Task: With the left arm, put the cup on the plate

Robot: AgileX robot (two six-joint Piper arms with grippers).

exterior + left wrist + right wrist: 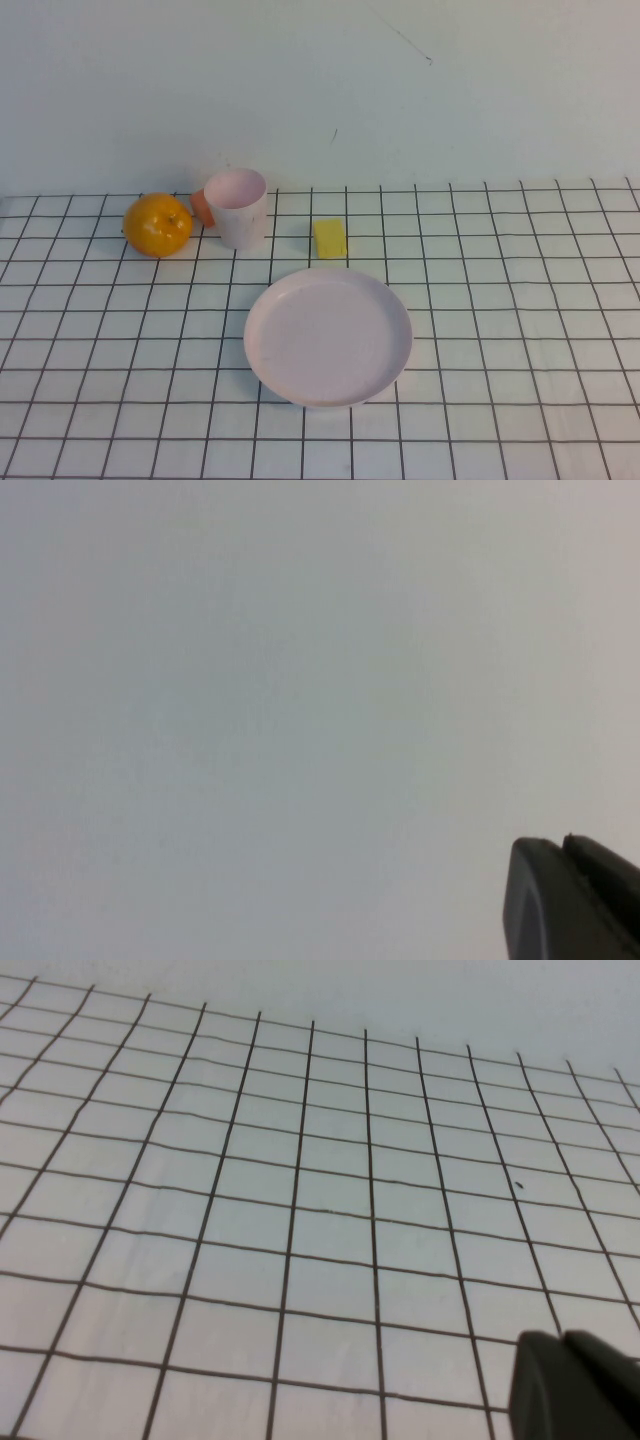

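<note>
The cup (238,207) stands upright on the counter (520,300), toward the far left of the gridded cloth, its open mouth showing a pinker inside. It is not on the plate (328,336); the plate lies nearer the robot and slightly to the right, apart from the cup, flat on the grid with nothing on it. Just left of the cup sits an orange (158,224), and between the two, partly hidden behind the cup, shows a small orange-red thing (202,207) that touches or nearly touches the cup's side; what it is cannot be told. To the right of the cup, near but apart from it, lies a small yellow block (330,238), just beyond the plate's far rim.

Neither arm shows in the high view. The left end effector (575,900) appears only as a dark corner in the left wrist view, set against a plain pale surface with no grid lines; it is closed. The right end effector (575,1385) likewise shows only as a dark corner in the right wrist view, above bare gridded cloth (300,1210); it is closed too. Nothing is seen held by either one.
</note>
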